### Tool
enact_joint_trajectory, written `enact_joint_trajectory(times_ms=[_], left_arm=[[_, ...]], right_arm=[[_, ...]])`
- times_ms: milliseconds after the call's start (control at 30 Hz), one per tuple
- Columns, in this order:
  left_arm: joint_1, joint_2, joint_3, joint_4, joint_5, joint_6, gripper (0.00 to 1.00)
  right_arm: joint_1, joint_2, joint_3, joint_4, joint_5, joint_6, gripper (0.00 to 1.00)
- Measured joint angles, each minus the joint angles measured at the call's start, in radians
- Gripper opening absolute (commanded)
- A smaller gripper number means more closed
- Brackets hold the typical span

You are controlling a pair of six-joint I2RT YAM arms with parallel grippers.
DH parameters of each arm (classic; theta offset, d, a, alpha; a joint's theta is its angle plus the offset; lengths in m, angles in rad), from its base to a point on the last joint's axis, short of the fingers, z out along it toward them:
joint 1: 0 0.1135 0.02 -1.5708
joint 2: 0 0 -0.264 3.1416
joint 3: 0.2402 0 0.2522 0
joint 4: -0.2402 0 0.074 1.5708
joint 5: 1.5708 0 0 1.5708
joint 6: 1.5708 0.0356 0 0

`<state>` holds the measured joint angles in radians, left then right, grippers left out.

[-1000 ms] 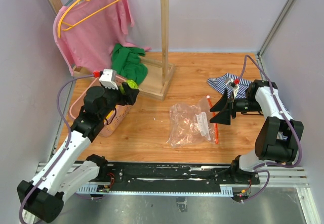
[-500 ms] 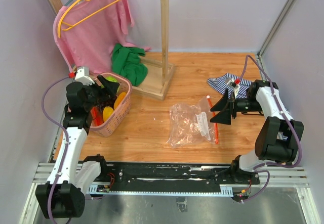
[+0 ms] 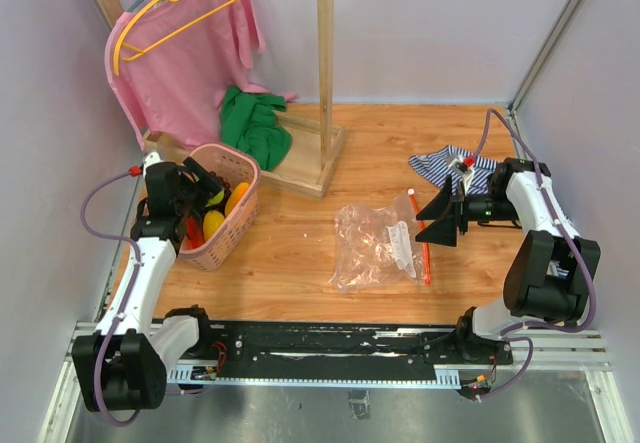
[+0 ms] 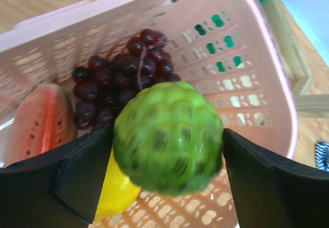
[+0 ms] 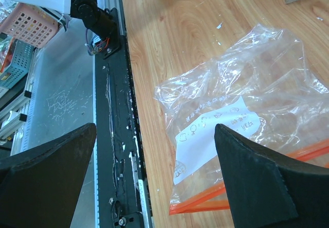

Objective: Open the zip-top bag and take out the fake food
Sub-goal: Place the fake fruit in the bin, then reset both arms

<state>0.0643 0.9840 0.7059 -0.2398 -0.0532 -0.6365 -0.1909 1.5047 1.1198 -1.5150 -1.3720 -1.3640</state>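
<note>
The zip-top bag (image 3: 375, 241) lies flat and crinkled on the wooden table, with its red-orange zip strip (image 3: 422, 243) along the right edge. The right wrist view shows the bag (image 5: 247, 84) and its white label (image 5: 216, 130). My right gripper (image 3: 438, 215) is open and empty beside the zip edge, its fingers wide apart (image 5: 155, 130). My left gripper (image 3: 205, 191) is over the pink basket (image 3: 228, 225), opening around the green leafy ball (image 4: 167, 151). Below it in the basket lie purple grapes (image 4: 118, 73), a watermelon slice (image 4: 41, 120) and a yellow fruit (image 4: 115, 192).
A striped cloth (image 3: 450, 163) lies behind the right gripper. A green cloth (image 3: 255, 123) sits on the base of the wooden clothes rack (image 3: 305, 168), and a pink shirt (image 3: 190, 53) hangs from it. The black rail (image 3: 330, 343) runs along the near edge.
My left arm swung left and pulled back, carrying the green ball from the basket's right rim to above its inside. The right arm and the bag have not moved.
</note>
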Motion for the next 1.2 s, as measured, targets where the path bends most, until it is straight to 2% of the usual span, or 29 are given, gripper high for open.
enact_joint_trajectory(times_ms=[33,100,567,733,967,1200], left_arm=[[0.0,0.004,0.005,-0.018,-0.016,-0.006,0.97],[0.0,0.002,0.016,-0.049,-0.043,-0.019,0.99],[0.0,-0.164,0.018,-0.036,-0.048,-0.029,0.99],[0.0,-0.234,-0.001,-0.001,0.047,0.003,0.99],[0.001,-0.356,0.002,0.08,0.245,0.064,0.99],[0.001,-0.342,0.079,0.085,0.443,0.163,0.99]], right_arm=[[0.0,0.0,0.0,0.0,0.0,0.0,0.98],[-0.002,0.0,0.0,0.003,0.0,0.002,0.98],[-0.035,-0.049,0.0,0.105,0.034,0.101,0.98],[-0.035,-0.1,0.012,0.186,0.107,0.207,0.98],[-0.035,-0.156,0.112,0.296,0.216,0.352,0.98],[-0.035,-0.158,0.254,0.367,0.333,0.447,0.98]])
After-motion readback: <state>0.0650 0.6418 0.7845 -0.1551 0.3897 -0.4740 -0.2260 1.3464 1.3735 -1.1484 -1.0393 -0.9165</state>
